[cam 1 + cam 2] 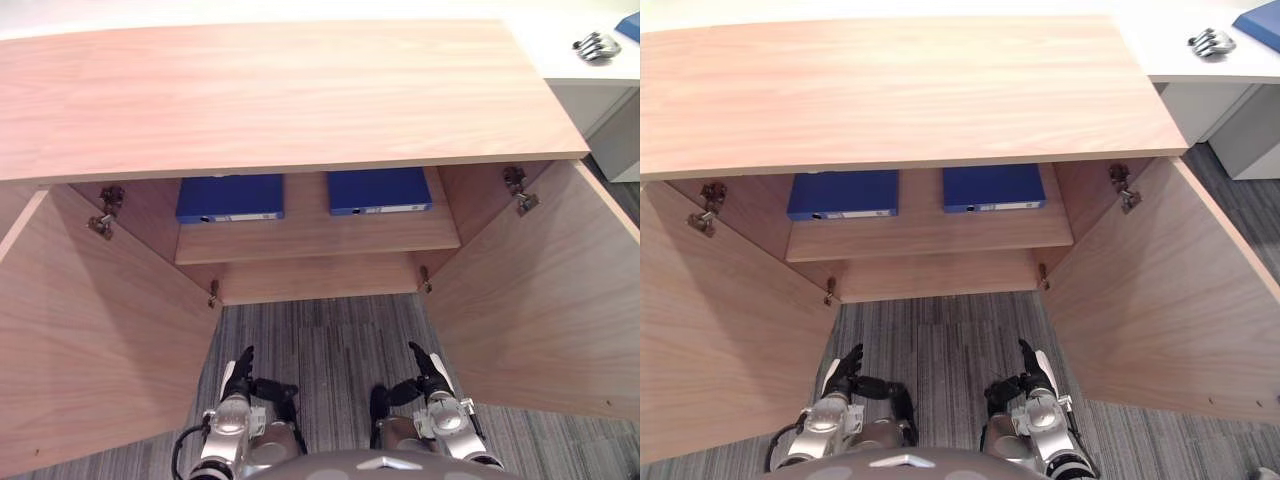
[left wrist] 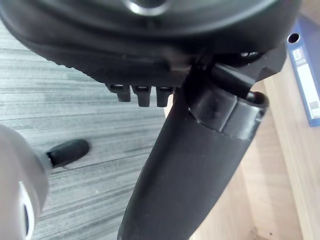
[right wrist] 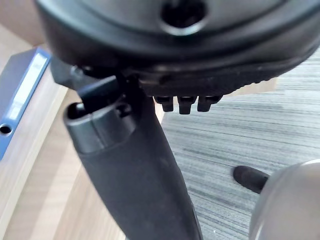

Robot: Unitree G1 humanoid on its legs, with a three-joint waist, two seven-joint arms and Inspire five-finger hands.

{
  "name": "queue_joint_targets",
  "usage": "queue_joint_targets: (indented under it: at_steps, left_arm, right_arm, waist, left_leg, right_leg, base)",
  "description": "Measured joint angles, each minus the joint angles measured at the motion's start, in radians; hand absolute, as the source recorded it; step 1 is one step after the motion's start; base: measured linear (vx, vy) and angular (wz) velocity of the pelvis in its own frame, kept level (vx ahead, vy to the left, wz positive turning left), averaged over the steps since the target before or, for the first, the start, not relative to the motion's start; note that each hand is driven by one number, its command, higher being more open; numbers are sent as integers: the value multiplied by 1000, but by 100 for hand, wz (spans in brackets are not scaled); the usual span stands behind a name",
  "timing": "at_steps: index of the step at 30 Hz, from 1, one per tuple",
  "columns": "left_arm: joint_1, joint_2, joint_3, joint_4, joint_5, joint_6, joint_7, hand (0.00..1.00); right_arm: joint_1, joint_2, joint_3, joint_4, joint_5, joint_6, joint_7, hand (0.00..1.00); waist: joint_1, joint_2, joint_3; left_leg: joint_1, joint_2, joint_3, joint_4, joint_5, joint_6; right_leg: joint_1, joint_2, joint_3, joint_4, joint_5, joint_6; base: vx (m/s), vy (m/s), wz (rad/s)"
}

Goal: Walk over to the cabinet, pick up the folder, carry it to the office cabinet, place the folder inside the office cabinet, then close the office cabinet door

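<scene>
My left hand [image 1: 240,378] and my right hand [image 1: 428,375] hang low in front of me, one on each side, above the grey carpet [image 1: 330,335]. On both hands the fingers are loosely extended and the thumb stands out towards the other hand. Neither hand holds or touches anything. In the left wrist view my thumb [image 2: 190,165] runs across the frame and the fingertips [image 2: 141,95] show as a short row beside it, with nothing between them. The right wrist view shows the same arrangement.

Ahead of the hands stands the office cabinet [image 1: 280,90], made of light wood. Both doors are swung fully open towards me: the left door [image 1: 90,330] on my left and the right door [image 1: 540,300] on my right. Each hand is near the inner face of its door, without contact. Metal hinges [image 1: 105,210] show at the upper inner corners.

Inside the office cabinet, a shelf [image 1: 310,240] carries two blue folders lying flat, spines with white labels facing me. The left folder [image 1: 231,198] and the right folder [image 1: 378,190] sit side by side, apart from each other, partly hidden under the cabinet top.

Farther away, on my right, a white surface [image 1: 570,70] bears a small silver-grey object [image 1: 597,45] and a blue item [image 1: 630,25] at the frame corner.
</scene>
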Motion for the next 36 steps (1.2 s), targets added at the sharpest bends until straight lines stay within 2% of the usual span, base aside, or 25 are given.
queue_joint_targets:
  at_steps: [8,16,22,26,29,31,36]
  left_arm:
    - [30,-1,36,43,1,18,-1,100]
    - [27,3,45,58,2,19,-3,100]
    - [30,1,82,58,4,20,-6,100]
    - [53,-15,85,45,14,21,-7,100]
    - [77,-54,121,25,37,22,-15,100]
    - [78,-74,131,23,47,22,-18,100]
    - [58,-131,159,19,70,22,-25,100]
  right_arm:
    - [21,8,-111,54,89,24,0,100]
    - [51,13,-270,54,241,24,0,100]
    - [124,29,-382,-131,395,16,-23,100]
    - [204,58,-436,-302,468,4,-47,100]
    - [236,93,-488,-421,509,-15,-61,100]
    - [243,104,-507,-479,528,-27,-81,100]
    - [244,119,-551,-613,554,-48,-133,100]
  waist:
    - [-6,-9,-23]
    - [-16,7,-42]
    - [-45,-2,-49]
    - [-63,-7,-77]
    - [-82,-2,-91]
    - [-100,2,-93]
    - [-112,15,-101]
  left_leg:
    - [67,-19,25,-48,5,-6]
    - [130,-22,91,-48,-30,-10]
    - [180,-16,179,-47,-61,-21]
    - [202,-1,259,-14,-101,-33]
    - [211,16,321,21,-134,-46]
    - [215,24,344,33,-139,-44]
    - [224,46,399,45,-147,-54]
  right_leg:
    - [37,-1,43,-31,15,7]
    - [65,7,113,-43,20,12]
    - [63,25,193,-37,16,7]
    - [46,46,264,-19,12,1]
    - [25,65,308,3,5,-2]
    - [19,77,324,10,4,-2]
    - [-9,110,359,32,-1,-10]
  base:
    - [-36,25,-14]
    - [39,17,-28]
    - [21,9,-44]
    - [28,-18,-53]
    - [30,-31,-60]
    - [32,-42,-45]
    - [22,-60,-33]
